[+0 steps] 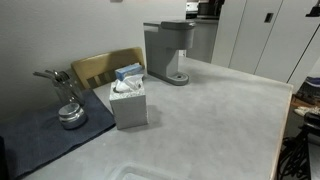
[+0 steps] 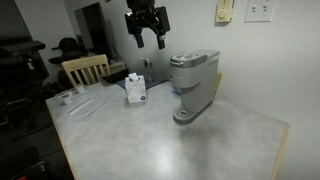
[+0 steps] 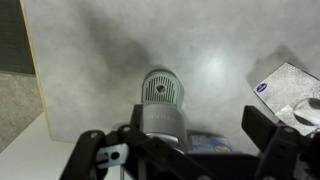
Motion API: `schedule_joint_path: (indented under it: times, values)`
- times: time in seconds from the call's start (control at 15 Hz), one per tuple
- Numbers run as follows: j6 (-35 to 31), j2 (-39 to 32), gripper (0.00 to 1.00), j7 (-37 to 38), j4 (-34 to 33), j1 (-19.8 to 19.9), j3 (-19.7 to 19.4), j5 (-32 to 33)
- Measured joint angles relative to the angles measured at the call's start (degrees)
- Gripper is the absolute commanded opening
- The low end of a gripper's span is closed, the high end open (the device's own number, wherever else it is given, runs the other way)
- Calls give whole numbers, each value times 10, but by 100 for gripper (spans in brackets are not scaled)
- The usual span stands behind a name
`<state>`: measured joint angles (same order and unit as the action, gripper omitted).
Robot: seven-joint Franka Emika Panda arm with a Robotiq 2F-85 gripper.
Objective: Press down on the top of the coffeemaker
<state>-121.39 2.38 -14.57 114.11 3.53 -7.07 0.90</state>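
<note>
The coffeemaker [image 1: 167, 50] is a tall grey boxy machine with a darker flat top and a round silver drip tray. It stands at the back of the table and shows in both exterior views [image 2: 193, 82]. My gripper [image 2: 149, 42] hangs open and empty, high above the table, above the machine's top and to its left in this view, touching nothing. In the wrist view I look straight down on the coffeemaker [image 3: 160, 118], with its drip tray toward the top of the picture. My two dark fingers [image 3: 185, 150] are spread wide on either side of the machine.
A grey cube tissue box [image 1: 129, 98] [image 2: 136, 88] [image 3: 290, 90] stands beside the coffeemaker. A shiny metal lidded jar [image 1: 68, 108] sits on a dark mat. A wooden chair [image 2: 85, 68] stands behind the table. The table edge [image 3: 35, 95] runs down the left of the wrist view.
</note>
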Motion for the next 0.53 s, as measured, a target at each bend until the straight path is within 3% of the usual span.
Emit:
schedule_joint_path:
  times: [0.53]
  values:
    - [-84,-58,100,0,-69,-7,25,0]
